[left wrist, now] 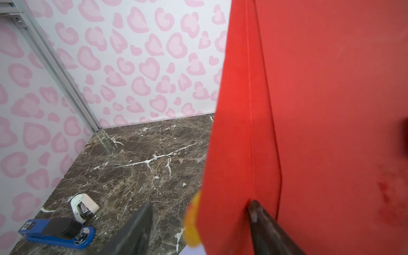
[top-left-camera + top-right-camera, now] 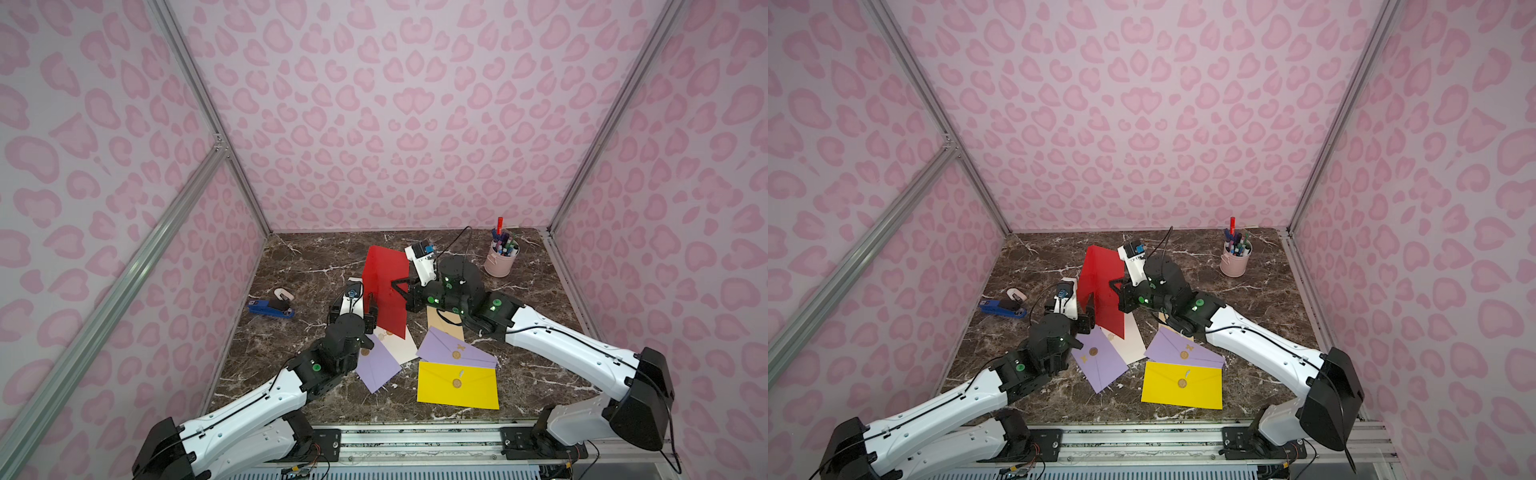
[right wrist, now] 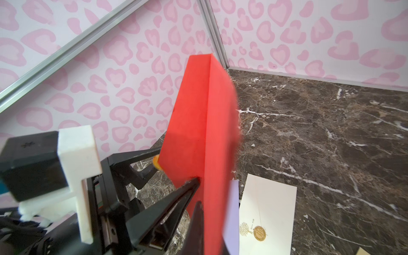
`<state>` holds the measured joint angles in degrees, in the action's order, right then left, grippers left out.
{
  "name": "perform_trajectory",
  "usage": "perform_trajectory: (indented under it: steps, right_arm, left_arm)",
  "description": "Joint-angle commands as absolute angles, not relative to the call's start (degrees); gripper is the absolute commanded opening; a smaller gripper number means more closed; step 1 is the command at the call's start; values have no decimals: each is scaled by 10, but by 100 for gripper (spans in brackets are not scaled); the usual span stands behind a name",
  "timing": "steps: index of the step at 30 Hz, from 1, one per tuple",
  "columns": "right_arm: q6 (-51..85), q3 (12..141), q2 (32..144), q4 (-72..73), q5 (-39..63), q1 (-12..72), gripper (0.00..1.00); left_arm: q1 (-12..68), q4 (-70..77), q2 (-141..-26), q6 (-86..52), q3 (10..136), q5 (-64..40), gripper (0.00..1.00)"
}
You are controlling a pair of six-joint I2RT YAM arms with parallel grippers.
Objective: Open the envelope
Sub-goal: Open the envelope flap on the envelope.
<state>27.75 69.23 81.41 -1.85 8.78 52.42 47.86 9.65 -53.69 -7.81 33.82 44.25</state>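
Observation:
The red envelope point(image 2: 384, 286) point(image 2: 1102, 286) stands on edge above the middle of the marble table. My right gripper point(image 3: 197, 192) is shut on its right side edge and holds it upright. The flap point(image 1: 229, 132) has swung away from the envelope's body, with a yellow seal point(image 1: 193, 220) at its tip. Over that flap my left gripper point(image 1: 201, 203) point(image 2: 361, 309) is open. One of its fingers point(image 1: 262, 220) sits in the fold between flap and body, and the other finger point(image 1: 139, 225) is outside over the table.
Flat on the table lie two lilac envelopes point(image 2: 376, 361) point(image 2: 453, 351), a yellow one point(image 2: 457, 384), a cream one point(image 3: 267, 212) and a tan one point(image 2: 444, 322). A pink cup of pens point(image 2: 500, 259) stands back right. A blue stapler point(image 2: 270, 308) and a white staple remover point(image 2: 284, 294) lie at the left.

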Motion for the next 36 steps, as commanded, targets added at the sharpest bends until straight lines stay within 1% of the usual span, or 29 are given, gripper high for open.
perform_trajectory:
  steps: [1,8,18,24,31,36]
  right_arm:
    - [271,683,804,-8,120,525,0]
    - [273,656,782,22,162,525,0]
    - [292,632,773,82,280,513,0]
    - [323,611,772,130,336,492,0]
    - [370,586,777,193,393,465,0]
    - [395,576,784,235,423,460,0]
  left_arm:
    - [478,89,-533,-87,339,476,71]
    - [478,80,-525,-93,337,497,73]
    - [475,89,-512,-93,326,496,75]
    - [460,131,-459,-88,288,436,77]
    - [411,180,-365,-89,235,304,80]
    - [406,185,-354,-83,229,260,80]
